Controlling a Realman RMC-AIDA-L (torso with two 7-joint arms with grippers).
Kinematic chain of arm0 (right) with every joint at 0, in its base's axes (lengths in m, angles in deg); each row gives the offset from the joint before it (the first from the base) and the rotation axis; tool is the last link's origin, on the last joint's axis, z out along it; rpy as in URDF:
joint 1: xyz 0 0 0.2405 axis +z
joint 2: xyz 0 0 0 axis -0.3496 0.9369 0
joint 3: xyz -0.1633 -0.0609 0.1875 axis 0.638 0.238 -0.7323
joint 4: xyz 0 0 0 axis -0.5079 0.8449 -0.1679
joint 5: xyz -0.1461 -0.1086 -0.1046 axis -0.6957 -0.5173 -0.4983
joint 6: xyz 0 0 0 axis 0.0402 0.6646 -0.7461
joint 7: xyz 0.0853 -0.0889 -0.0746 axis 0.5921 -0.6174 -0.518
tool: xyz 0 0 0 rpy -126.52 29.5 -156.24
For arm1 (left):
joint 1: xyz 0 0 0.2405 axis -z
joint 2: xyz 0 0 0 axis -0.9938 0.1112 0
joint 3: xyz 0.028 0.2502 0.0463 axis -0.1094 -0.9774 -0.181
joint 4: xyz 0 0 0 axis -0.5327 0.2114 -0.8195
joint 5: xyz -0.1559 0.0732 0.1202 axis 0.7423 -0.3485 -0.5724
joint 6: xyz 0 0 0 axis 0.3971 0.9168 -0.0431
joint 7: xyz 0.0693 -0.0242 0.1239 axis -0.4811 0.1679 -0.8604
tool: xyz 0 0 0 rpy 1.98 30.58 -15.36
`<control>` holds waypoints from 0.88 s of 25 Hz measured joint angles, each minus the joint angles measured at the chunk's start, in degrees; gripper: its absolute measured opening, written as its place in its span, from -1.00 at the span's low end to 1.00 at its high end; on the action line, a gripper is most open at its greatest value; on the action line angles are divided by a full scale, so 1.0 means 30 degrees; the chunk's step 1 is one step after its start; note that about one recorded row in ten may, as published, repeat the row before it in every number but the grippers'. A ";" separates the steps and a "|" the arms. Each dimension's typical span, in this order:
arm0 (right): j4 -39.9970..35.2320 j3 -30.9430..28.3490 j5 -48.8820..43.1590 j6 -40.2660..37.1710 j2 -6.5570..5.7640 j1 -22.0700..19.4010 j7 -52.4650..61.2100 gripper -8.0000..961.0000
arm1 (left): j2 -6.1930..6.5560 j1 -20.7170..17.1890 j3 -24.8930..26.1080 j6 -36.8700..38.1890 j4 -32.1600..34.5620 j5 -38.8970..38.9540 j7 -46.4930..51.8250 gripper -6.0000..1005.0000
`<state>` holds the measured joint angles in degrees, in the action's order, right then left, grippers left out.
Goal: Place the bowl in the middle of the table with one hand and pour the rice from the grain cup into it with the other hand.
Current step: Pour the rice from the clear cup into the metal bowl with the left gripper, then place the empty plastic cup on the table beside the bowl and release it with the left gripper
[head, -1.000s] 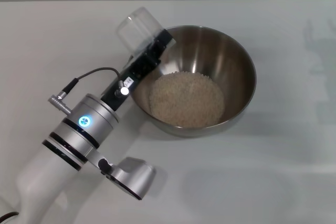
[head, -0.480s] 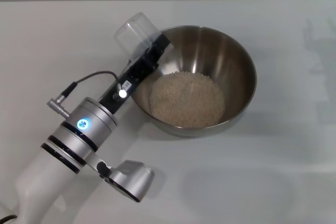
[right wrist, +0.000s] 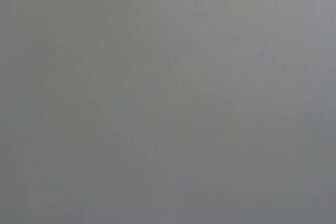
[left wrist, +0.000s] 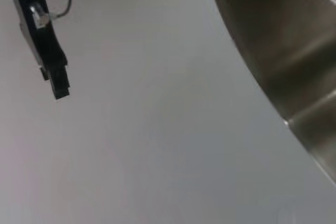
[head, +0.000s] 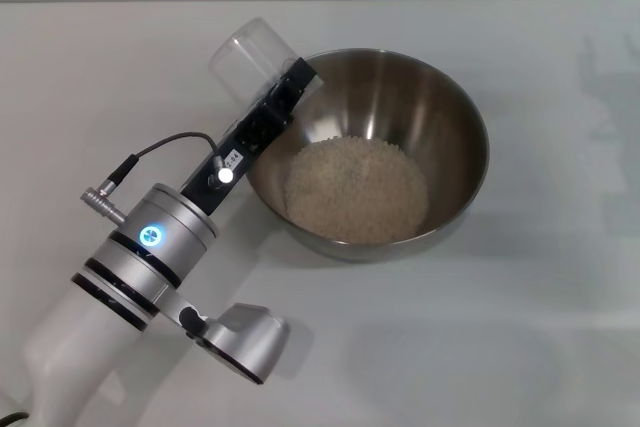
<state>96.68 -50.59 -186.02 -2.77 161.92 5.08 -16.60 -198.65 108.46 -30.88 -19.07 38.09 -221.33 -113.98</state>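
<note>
In the head view the steel bowl (head: 468, 132) stands on the white table (head: 540, 347) near its middle. A heap of pale rice (head: 355, 187) lies in the bowl. My left gripper (head: 284, 89) is at the bowl's left rim. It is shut on the clear grain cup (head: 245, 59), which is tilted and looks empty, just outside the rim. The left wrist view shows the bowl's outer wall (left wrist: 294, 51) and bare tabletop. The right gripper is out of view, and the right wrist view shows only plain grey.
The left arm's silver wrist with the blue light (head: 150, 235) and its cable lie over the table's front left. A black bar-shaped part (left wrist: 46, 51) shows in the left wrist view.
The left gripper with the cup has drawn a little to the left and away from the bowl. The bowl and rice have not moved.
</note>
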 joint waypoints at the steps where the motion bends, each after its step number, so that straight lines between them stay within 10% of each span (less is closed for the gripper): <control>1: 0.0001 0.0001 0.0000 -0.0001 0.0001 -0.0011 0.0000 0.03 | -0.0010 -0.0061 0.0160 0.0063 -0.0034 -0.0179 0.0400 -0.94; 9: 0.0015 0.0002 0.0000 -0.0001 0.0000 -0.0119 0.0000 0.02 | -0.0014 -0.0327 0.1467 0.0080 -0.0731 0.0011 0.4571 -0.94; 22: -0.0009 0.0021 0.0000 0.0003 0.0027 -0.0178 0.0019 0.03 | 0.0060 -0.0675 0.4815 -0.1487 -0.0555 0.4044 2.6245 -0.94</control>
<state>96.65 -50.53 -186.02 -2.76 162.00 4.54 -16.54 -198.47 106.43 -16.44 -23.53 36.43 -209.20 -35.24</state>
